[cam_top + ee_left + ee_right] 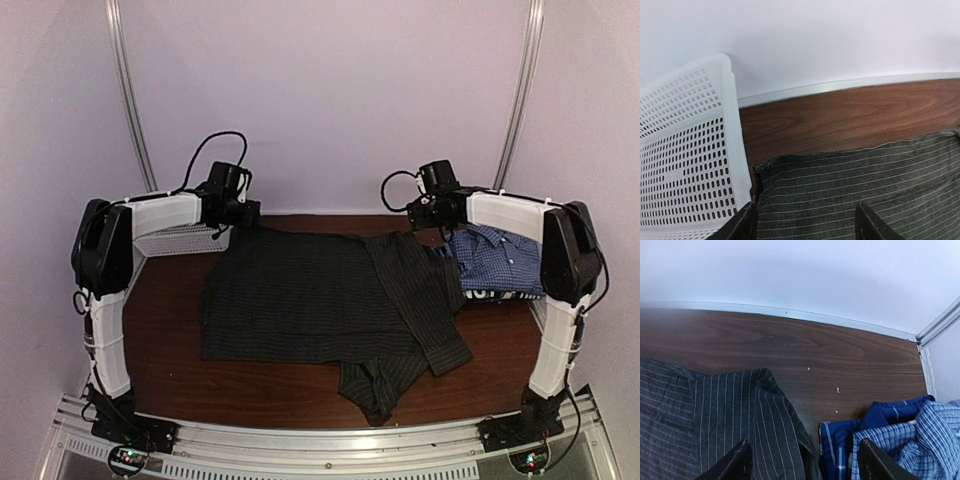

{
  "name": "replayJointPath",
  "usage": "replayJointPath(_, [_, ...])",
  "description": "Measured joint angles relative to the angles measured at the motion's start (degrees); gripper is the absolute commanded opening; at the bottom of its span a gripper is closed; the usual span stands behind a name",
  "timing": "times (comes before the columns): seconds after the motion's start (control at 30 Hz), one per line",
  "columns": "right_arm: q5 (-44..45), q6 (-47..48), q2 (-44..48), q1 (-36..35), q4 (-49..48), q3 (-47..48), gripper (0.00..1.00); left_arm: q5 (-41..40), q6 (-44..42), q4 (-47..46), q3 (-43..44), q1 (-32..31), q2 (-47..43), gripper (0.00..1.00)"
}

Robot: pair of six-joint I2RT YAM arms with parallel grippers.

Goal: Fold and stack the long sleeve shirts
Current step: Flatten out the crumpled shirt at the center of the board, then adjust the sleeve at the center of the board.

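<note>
Left fingers gape above pinstriped shirt (290, 295), right fingers above its edge and blue checked shirt, seemingly clear.

Dark wood-grain counter (165, 335). White perforated plastic basket (685, 165) at its back left corner, close to the pale wall (330, 100). Silver trim strip (840, 86) runs along the counter's back edge. A few tiny white specks (838, 389) on the wood, back right.

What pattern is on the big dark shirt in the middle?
The shirt is black with thin pale pinstripes; the left wrist view shows it best.
</note>
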State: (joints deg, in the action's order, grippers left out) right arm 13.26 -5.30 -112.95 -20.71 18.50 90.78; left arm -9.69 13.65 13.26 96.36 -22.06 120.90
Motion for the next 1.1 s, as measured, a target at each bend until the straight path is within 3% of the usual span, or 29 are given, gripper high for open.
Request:
replayJointPath(0.27, [-6.71,-5.42,24.11,-1.73,-2.47,-23.19,0.72,10.45,2.01,-6.36,-10.23,0.17,-14.10,0.75])
replayJointPath(0.43, [-10.14,-11.85,34.71,-4.13,-0.74,-38.01,0.73,16.85,4.74,-11.85,-19.19,0.17,-22.84,0.87])
replayJointPath(0.6, [-11.80,-18.05,42.51,-5.05,3.02,-50.71,0.77,21.38,7.17,-15.63,-26.62,0.09,-28.52,0.90])
replayJointPath(0.93, [-15.06,-23.93,37.90,-5.05,2.21,-57.44,0.74,23.93,9.03,-17.25,-34.49,-2.86,-31.47,0.91])
replayJointPath(1.1, [-16.31,-25.14,37.29,-5.07,-0.76,-59.80,0.64,24.33,9.25,-17.53,-35.54,-3.56,-31.47,0.91])
